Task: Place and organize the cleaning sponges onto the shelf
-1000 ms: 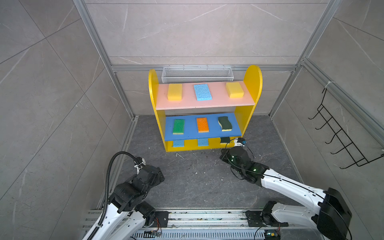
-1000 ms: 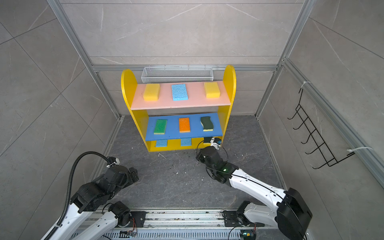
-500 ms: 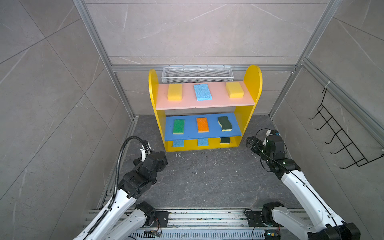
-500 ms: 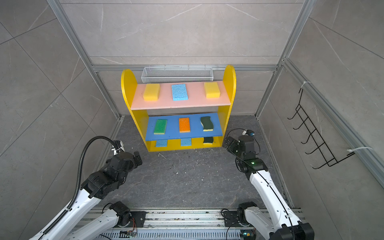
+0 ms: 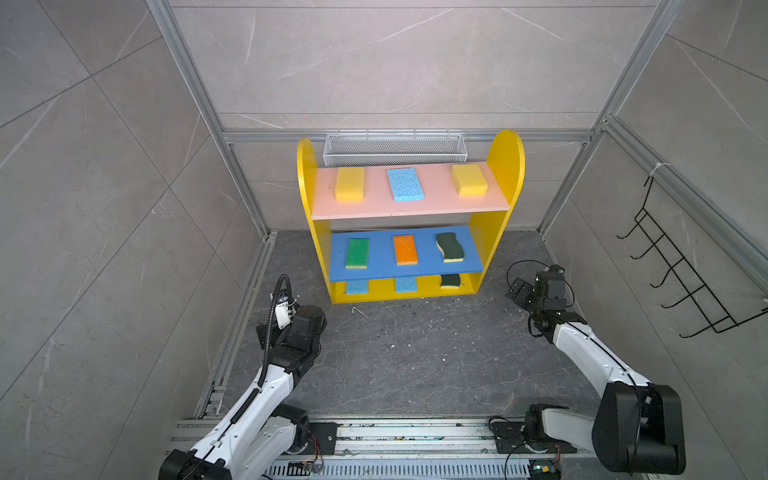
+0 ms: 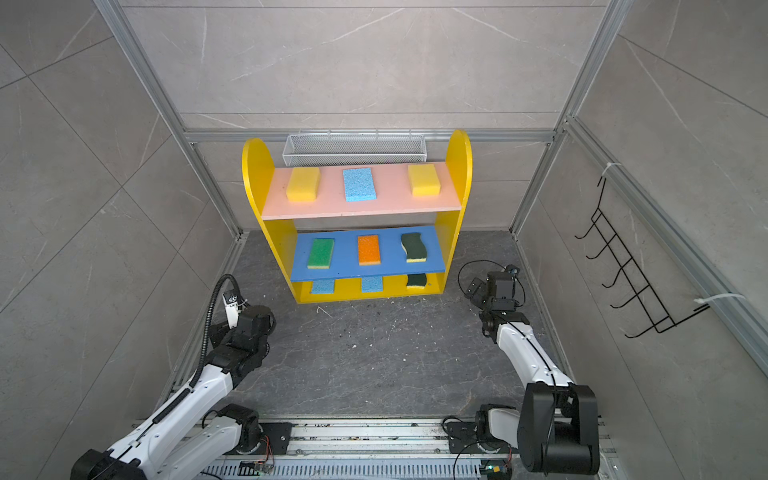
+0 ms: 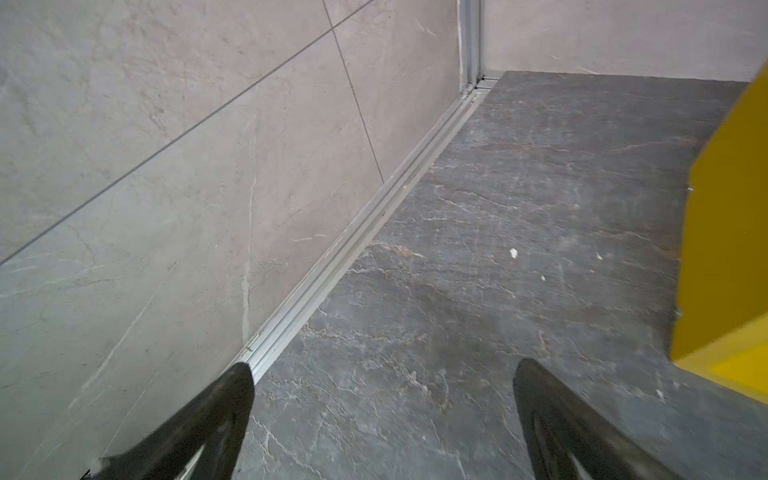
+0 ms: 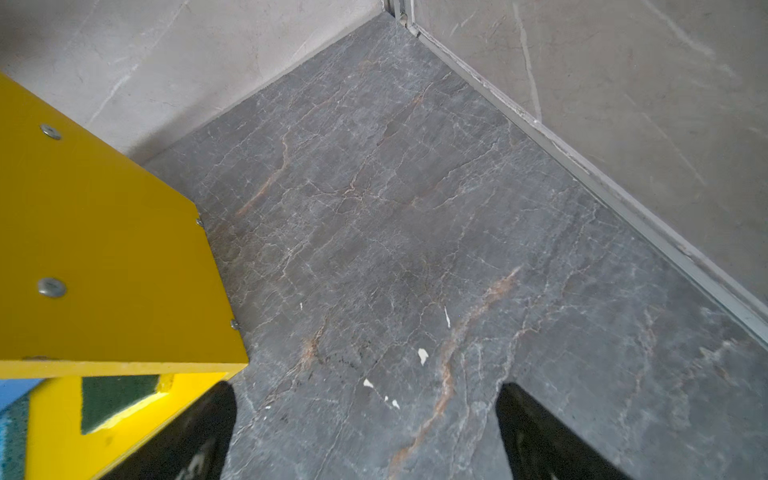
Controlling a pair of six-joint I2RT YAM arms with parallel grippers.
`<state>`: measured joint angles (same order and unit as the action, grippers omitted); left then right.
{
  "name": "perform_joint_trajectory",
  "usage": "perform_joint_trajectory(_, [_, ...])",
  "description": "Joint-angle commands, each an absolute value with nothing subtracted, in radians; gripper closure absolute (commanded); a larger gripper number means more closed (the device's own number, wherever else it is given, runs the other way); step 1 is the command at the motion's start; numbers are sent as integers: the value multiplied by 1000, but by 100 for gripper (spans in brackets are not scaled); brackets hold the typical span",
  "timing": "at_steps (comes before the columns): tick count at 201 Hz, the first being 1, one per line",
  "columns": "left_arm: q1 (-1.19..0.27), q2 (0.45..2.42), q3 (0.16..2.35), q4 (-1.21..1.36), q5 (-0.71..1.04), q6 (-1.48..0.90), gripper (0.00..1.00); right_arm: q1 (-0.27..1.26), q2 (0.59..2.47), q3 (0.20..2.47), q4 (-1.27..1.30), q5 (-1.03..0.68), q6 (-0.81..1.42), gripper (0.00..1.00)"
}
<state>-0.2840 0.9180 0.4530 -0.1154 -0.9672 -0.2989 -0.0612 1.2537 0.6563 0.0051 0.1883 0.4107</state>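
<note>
The yellow shelf (image 5: 505,166) (image 6: 459,166) stands at the back in both top views. Its pink upper board holds two yellow sponges (image 5: 349,184) (image 5: 469,180) with a light blue one (image 5: 405,184) between them. A bright green (image 5: 357,253), an orange (image 5: 405,249) and a wavy dark green sponge (image 5: 450,247) lie on the blue board. Two light blue sponges (image 5: 357,286) (image 5: 406,284) and a dark green one (image 5: 450,281) (image 8: 116,399) lie on the bottom. My left gripper (image 7: 382,368) is open and empty over the floor left of the shelf. My right gripper (image 5: 517,291) (image 8: 365,388) is open and empty, right of the shelf.
A white mesh basket (image 5: 395,149) hangs on the back wall behind the shelf. A black wire hook rack (image 5: 681,274) is on the right wall. Metal rails (image 7: 353,249) run along the foot of the walls. The grey floor (image 5: 415,353) carries small white crumbs.
My right gripper opened, left the dark green sponge on the shelf's bottom and drew back to the right. The left arm moved forward along the left wall.
</note>
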Motion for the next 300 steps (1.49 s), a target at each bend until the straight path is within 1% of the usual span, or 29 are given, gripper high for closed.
perform_joint_trajectory(1, [-238,990,441,117,-933,-221,0,-64,1254,566,257,203,322,1])
perform_joint_trajectory(14, [-206,1050,428,190,-879,-207,0,-65,1251,482,425,198,295,1])
perform_joint_trajectory(26, [-187,1110,422,255,-871,-197,0,-65,1263,434,541,182,282,1])
perform_joint_trajectory(45, [-171,1196,416,353,-868,-164,0,-65,1281,465,505,136,238,1])
perform_joint_trajectory(70, [-150,1308,400,538,-786,-128,0,-65,1310,484,482,95,203,1])
perform_joint_trajectory(85, [-145,1360,432,563,-757,-105,0,-63,1331,460,537,71,177,1])
perform_joint_trajectory(125, [-140,1489,408,822,-636,17,0,-56,1361,407,653,7,143,1])
perform_joint_trajectory(140, [-136,1473,414,766,-593,7,0,-35,1404,358,784,-10,116,1])
perform_joint_trajectory(145, [-132,1475,405,789,-589,10,0,-23,1418,350,815,-12,104,1])
perform_joint_trajectory(159, [-132,1467,395,798,-577,11,0,2,1421,362,785,-31,63,1])
perform_joint_trajectory(179, [-130,1452,345,872,-548,19,0,24,1491,359,851,-98,12,1])
perform_joint_trajectory(189, [-130,1447,314,925,-529,27,0,39,1532,343,946,-102,0,1])
perform_joint_trajectory(201, [-130,1443,295,960,-514,30,0,40,1503,356,859,-103,-9,1])
perform_joint_trajectory(213, [-127,1446,291,968,-496,36,0,40,1523,354,905,-108,-8,1])
perform_joint_trajectory(222, [-118,1447,283,982,-477,35,0,42,1514,358,874,-108,-12,1])
perform_joint_trajectory(245, [-66,1467,262,998,-337,5,0,42,1517,357,883,-109,-11,1])
perform_joint_trajectory(256, [-62,1563,250,1182,-349,45,0,43,1513,358,874,-107,-11,1])
perform_joint_trajectory(271, [-54,1485,282,973,-326,-5,0,42,1514,359,876,-107,-11,1])
perform_joint_trajectory(283, [-45,1526,294,1031,-331,6,0,43,1514,359,876,-107,-12,1])
perform_joint_trajectory(295, [-43,1503,325,922,-327,-9,0,42,1514,359,876,-107,-12,1])
perform_joint_trajectory(300, [-36,1505,327,920,-318,-13,0,43,1514,359,876,-107,-12,1])
